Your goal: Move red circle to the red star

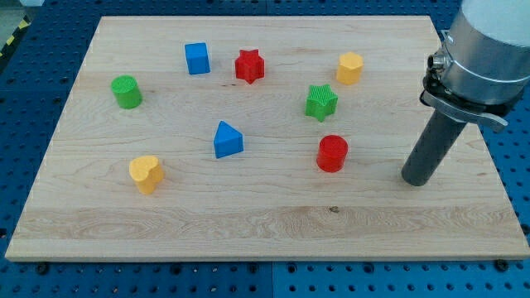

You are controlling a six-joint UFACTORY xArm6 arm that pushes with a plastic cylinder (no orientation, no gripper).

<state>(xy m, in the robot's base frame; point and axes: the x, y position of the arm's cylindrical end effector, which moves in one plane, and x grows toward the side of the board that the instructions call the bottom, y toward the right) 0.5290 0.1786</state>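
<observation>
Sitting untouched, well apart from the red star-shaped block (249, 66), the red round cylinder block (332, 153); jawless tip (417, 180) standing off its right, pushing nothing.

Bare tabletop (273, 215) lies between my tip (416, 180) and the red circle (332, 154). Toward the red star (248, 66), the green star (321, 103) stands just beside the line; the blue triangle (227, 140) sits well clear.

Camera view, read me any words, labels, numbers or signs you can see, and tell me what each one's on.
None: no readable text shows on the wooden board, the coloured blocks such as the red circle and red star, or the rod ending in my tip.
</observation>
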